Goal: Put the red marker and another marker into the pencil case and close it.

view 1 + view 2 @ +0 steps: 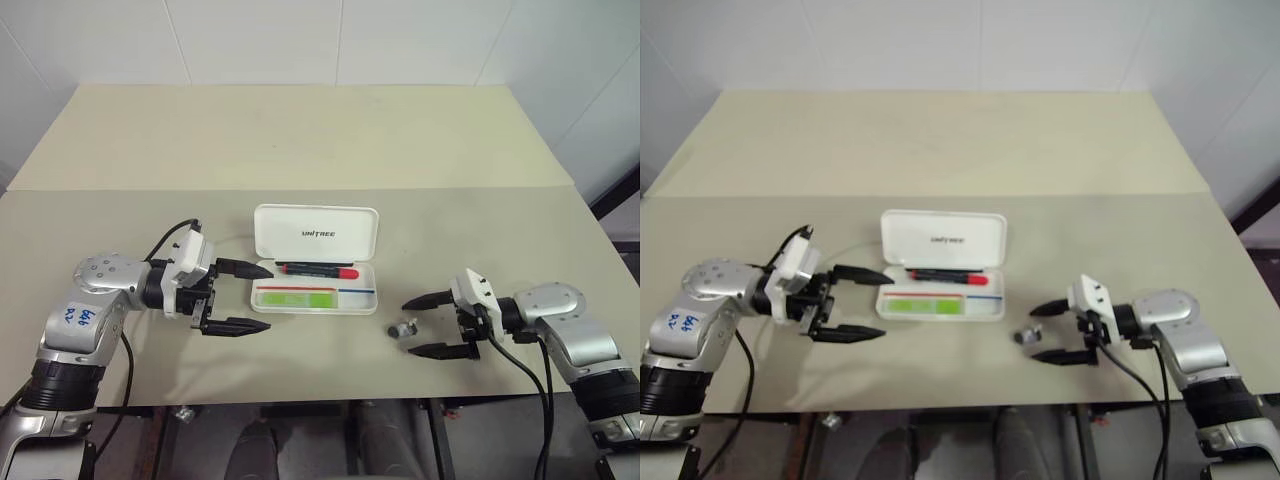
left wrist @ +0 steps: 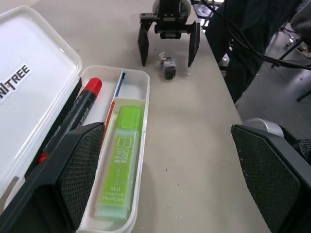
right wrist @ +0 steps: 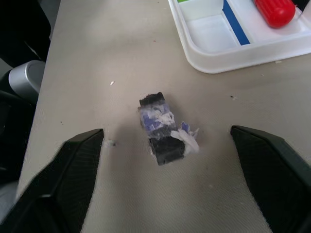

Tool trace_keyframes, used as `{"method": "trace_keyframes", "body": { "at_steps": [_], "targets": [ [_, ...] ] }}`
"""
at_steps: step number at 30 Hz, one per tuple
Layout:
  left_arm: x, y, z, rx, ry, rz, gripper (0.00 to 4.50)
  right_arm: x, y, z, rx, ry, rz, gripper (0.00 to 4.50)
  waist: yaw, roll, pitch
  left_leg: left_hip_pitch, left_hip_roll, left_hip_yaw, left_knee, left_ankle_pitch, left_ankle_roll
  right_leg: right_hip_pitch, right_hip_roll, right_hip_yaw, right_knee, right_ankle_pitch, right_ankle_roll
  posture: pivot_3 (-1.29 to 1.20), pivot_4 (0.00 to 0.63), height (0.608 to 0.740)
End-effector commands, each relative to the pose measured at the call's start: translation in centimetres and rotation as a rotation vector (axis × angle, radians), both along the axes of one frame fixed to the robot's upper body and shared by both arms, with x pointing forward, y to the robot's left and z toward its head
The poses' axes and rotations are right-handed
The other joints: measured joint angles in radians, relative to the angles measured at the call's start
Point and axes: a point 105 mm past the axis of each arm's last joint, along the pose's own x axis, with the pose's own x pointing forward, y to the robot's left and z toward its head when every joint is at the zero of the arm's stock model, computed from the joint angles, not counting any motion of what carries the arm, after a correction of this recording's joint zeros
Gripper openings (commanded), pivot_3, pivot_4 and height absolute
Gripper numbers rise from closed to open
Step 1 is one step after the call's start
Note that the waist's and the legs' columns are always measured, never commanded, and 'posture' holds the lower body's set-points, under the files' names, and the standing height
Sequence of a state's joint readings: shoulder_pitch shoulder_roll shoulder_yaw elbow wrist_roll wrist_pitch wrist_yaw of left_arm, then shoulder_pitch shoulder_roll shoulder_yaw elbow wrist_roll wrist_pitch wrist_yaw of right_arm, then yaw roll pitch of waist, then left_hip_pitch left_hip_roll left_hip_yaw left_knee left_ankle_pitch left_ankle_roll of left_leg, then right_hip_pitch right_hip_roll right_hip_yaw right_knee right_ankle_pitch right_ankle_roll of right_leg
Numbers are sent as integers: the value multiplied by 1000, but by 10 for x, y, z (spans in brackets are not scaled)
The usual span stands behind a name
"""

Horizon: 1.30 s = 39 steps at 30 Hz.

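I am looking at the pencil case [image 1: 315, 262] in the middle of the frame, lying open on the table [image 1: 300, 140]. The red marker [image 1: 318, 270] and the green marker [image 1: 295, 297] are both lying inside its tray, so I think only the closing is left.

The lid is standing up at the back. It looks like hard, light, smooth plastic, so I think it could slide if pushed. I would push on the lid's top edge and fold it forward.

My left gripper [image 1: 240, 297] is hanging wide open just left of the case, holding nothing. My right gripper [image 1: 428, 325] is open too, empty, around a small dark lump [image 1: 404, 329] at lower right.

There is lots of bare table behind the case. The near edge is close.
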<state>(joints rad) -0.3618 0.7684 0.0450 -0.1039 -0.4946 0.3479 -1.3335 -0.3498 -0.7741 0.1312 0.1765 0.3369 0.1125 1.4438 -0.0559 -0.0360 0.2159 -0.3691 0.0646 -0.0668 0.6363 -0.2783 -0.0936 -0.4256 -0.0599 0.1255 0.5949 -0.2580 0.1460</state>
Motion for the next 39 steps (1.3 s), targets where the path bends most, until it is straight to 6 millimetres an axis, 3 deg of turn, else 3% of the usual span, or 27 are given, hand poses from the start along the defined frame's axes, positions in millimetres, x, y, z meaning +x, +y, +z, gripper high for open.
{"method": "trace_keyframes", "body": {
  "at_steps": [1,8,14,20,24,27,31,39],
  "targets": [
    [-3,1,12,-16,-57,17,4500,1,6,-2,-8,-7,23,2792,0,0,0,0,0,0,0,0,0,0,0,0,0,0,0,0,150,740],
    [-4,0,13,-20,-62,31,4500,2,10,0,3,-11,25,352,-1,0,0,0,0,0,0,0,0,0,0,0,0,0,0,0,150,740],
    [-2,-3,14,-35,-71,22,4500,3,7,16,46,-57,-23,336,-1,0,0,0,0,0,0,0,0,0,0,0,1,0,0,0,150,740],
    [-7,-3,28,-152,-88,-49,4500,10,13,52,107,-154,-70,336,-1,0,0,0,0,0,0,0,0,0,0,0,1,0,0,0,150,740],
    [-10,2,33,-207,-90,-80,4500,14,29,67,125,-182,-84,336,-3,0,0,1,0,0,0,0,0,0,0,0,1,0,0,0,150,740],
    [-10,16,25,-158,-58,-62,4500,16,53,74,139,-207,-47,336,-4,0,0,0,0,0,0,0,0,0,0,0,1,0,0,0,150,740],
    [-5,29,21,-110,-70,-9,4500,15,72,72,144,-198,3,336,-4,0,0,0,0,0,-1,0,0,-1,0,0,1,0,0,0,150,740],
    [-1,63,25,-30,-111,140,4500,20,81,55,91,-183,31,336,-1,0,0,-1,0,0,-4,0,0,-2,0,0,0,0,0,0,150,740]
  ]
}}
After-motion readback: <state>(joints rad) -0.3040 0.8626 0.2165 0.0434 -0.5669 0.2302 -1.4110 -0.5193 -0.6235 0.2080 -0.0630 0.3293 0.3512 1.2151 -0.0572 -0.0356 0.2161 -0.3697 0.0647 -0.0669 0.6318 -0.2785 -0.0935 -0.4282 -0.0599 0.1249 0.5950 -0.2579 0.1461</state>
